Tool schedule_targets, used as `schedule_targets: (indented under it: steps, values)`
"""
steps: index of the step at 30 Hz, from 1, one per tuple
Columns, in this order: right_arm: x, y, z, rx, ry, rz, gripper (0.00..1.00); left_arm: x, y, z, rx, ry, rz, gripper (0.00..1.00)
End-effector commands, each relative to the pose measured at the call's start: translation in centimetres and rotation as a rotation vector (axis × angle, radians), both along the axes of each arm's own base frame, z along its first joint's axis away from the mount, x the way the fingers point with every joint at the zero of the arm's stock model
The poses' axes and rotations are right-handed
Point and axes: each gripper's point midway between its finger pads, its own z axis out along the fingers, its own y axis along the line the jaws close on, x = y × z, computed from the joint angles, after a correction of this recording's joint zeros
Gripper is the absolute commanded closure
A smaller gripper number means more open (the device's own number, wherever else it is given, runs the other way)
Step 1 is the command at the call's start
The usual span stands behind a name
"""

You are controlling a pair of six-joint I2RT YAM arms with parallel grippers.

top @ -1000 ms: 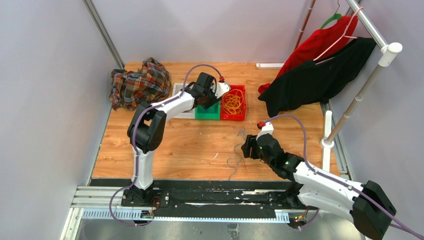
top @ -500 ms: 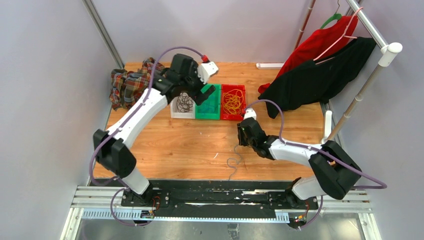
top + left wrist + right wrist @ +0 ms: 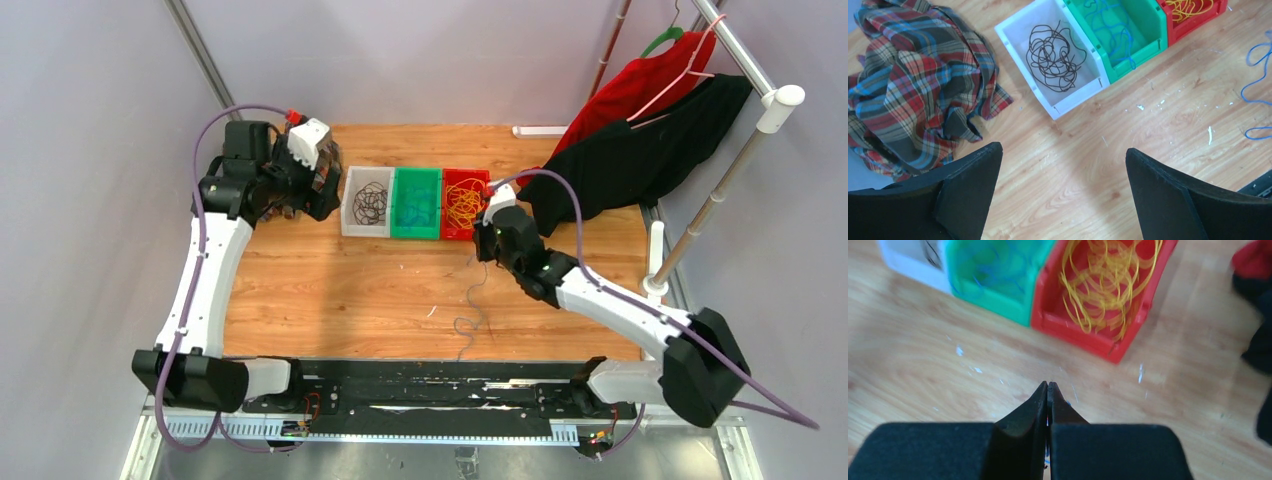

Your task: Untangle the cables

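Note:
Three bins stand in a row at the back. The white bin [image 3: 349,222] holds a black cable [image 3: 1053,60], the green bin [image 3: 415,232] holds a blue cable [image 3: 1118,35], and the red bin [image 3: 465,236] holds a yellow cable [image 3: 1108,285]. A loose blue cable [image 3: 470,310] trails down the table from my right gripper [image 3: 481,247], which is shut on it just in front of the red bin [image 3: 1073,330]. My left gripper [image 3: 1063,147] is open and holds nothing, above bare wood left of the white bin [image 3: 1078,97].
A crumpled plaid cloth [image 3: 913,85] lies at the back left, under my left arm. Red and black garments [image 3: 640,140] hang from a rack at the right, reaching the table's back right corner. Grey walls close in both sides.
My left arm swung away from the bins to the back left and its jaws opened wide. My right gripper closed on the blue cable and moved up toward the red bin.

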Motion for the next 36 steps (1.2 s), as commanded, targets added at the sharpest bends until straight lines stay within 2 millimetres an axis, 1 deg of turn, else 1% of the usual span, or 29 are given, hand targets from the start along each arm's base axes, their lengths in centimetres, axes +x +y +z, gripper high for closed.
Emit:
schedule_targets:
  steps: [1, 6, 8, 10, 13, 15, 16, 18, 20, 22, 23, 24, 28, 31, 33, 34, 35, 36]
  values:
    - [0.6, 0.5, 7.5, 0.078, -0.115, 0.034, 0.99, -1.9, 0.3, -0.2, -0.047, 0.017, -0.019, 0.02]
    - [0.4, 1.3, 12.6, 0.152, -0.176, 0.069, 0.99, -2.3, 1.0, -0.2, -0.06, 0.015, 0.004, 0.02]
    - [0.2, 1.6, 15.3, 0.191, -0.212, 0.086, 0.99, -2.3, 1.1, -0.1, -0.07, 0.009, 0.014, 0.02]
    - [0.1, 1.9, 18.7, 0.236, -0.257, 0.103, 0.99, -2.3, 1.3, -0.1, -0.078, 0.006, 0.025, 0.02]
    - [0.0, 2.8, 24.7, 0.299, -0.337, 0.148, 0.99, -2.2, 1.3, -0.3, -0.079, 0.004, 0.027, 0.02]
    - [-0.2, 3.6, 29.4, 0.346, -0.397, 0.195, 0.99, -2.3, 1.3, -0.8, -0.079, 0.013, 0.03, 0.02]
    - [-0.3, 3.8, 32.0, 0.373, -0.435, 0.21, 0.99, -2.3, 1.4, -1.1, -0.079, 0.02, 0.034, 0.02]
    - [-0.2, 4.6, 36.5, 0.417, -0.497, 0.243, 0.99, -2.4, 1.4, -1.4, -0.084, 0.025, 0.043, 0.02]
    - [-0.3, 5.0, 41.0, 0.461, -0.571, 0.266, 0.99, -2.5, 1.4, -1.7, -0.093, 0.024, 0.047, 0.02]
    - [0.1, 5.3, 44.3, 0.48, -0.624, 0.273, 0.99, -2.6, 1.2, -1.7, -0.105, 0.019, 0.046, 0.02]
    - [-0.2, 5.1, 46.8, 0.505, -0.668, 0.275, 0.99, -2.7, 1.1, -1.6, -0.112, 0.016, 0.044, 0.02]
    - [-0.2, 5.3, 48.0, 0.518, -0.688, 0.279, 0.99, -2.8, 0.9, -1.6, -0.119, 0.019, 0.039, 0.02]
    - [0.5, 6.0, 50.9, 0.558, -0.743, 0.284, 0.99, -3.4, 0.2, -1.7, -0.147, 0.03, 0.002, 0.02]
    - [1.3, 6.5, 51.5, 0.568, -0.758, 0.275, 0.99, -3.9, -0.2, -2.1, -0.155, 0.04, -0.023, 0.02]
    - [1.8, 6.9, 50.5, 0.55, -0.734, 0.277, 0.99, -4.4, -0.7, -2.4, -0.171, 0.047, -0.055, 0.02]
    - [2.1, 7.4, 49.0, 0.521, -0.697, 0.286, 0.99, -4.7, -0.8, -2.6, -0.175, 0.05, -0.066, 0.02]
    - [2.0, 7.4, 47.4, 0.486, -0.661, 0.287, 0.99, -4.8, -0.8, -2.7, -0.172, 0.048, -0.067, 0.02]
    - [2.3, 7.6, 44.8, 0.442, -0.611, 0.281, 0.97, -4.9, -0.6, -2.8, -0.16, 0.041, -0.063, 0.02]
